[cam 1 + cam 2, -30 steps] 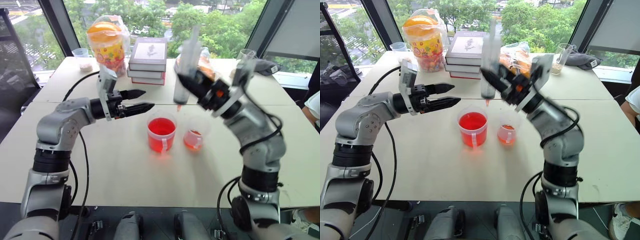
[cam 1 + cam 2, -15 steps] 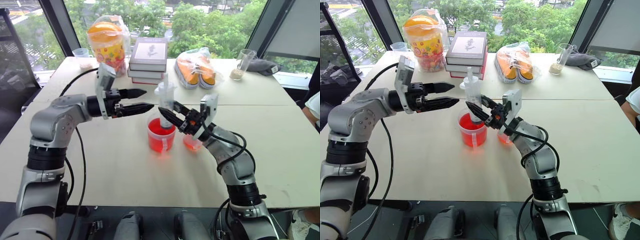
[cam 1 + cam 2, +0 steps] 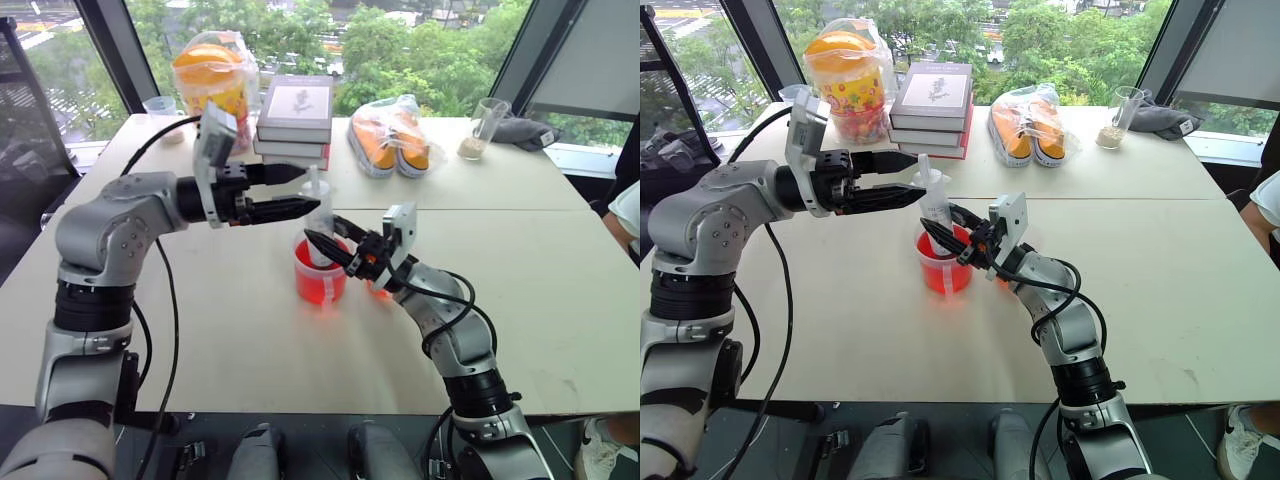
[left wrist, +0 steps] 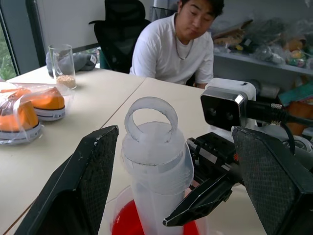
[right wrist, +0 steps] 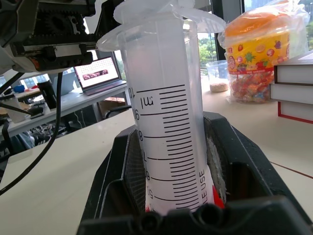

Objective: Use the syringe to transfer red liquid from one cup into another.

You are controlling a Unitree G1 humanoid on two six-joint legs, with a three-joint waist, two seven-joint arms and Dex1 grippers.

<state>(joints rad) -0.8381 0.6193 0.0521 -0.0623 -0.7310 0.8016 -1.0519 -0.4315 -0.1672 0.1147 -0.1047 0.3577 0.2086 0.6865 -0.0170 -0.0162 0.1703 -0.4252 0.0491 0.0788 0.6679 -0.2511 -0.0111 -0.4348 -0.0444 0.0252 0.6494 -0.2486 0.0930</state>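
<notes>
- The right tool (image 3: 318, 243) was clamped on the barrel of the syringe (image 3: 319, 222), its two fingers pressed against the printed graduations, as the right wrist view showed.
- The syringe stood upright in the larger cup (image 3: 321, 272), its lower end down in the red liquid (image 3: 322, 284) and its white plunger ring above the cup's rim.
- The left tool (image 3: 303, 190) pointed level across the top of the larger cup with its fingers (image 4: 80, 186) spread wide, one on each side of the plunger ring and not touching it.
- The larger cup stood on the desk (image 3: 250, 330); the smaller cup (image 3: 381, 290) stood just beside it, mostly hidden behind the right arm, with an orange-red tint showing.
- Beyond the larger cup, towards the window, lay a stack of books (image 3: 296, 120), a wrapped candy jar with an orange lid (image 3: 213, 85), and a bagged pair of orange shoes (image 3: 393, 139).
- A glass with beige grains (image 3: 480, 129) stood further off past the shoes.
- A person in a white shirt (image 4: 176, 51) sat past the desk, seen in the left wrist view.
</notes>
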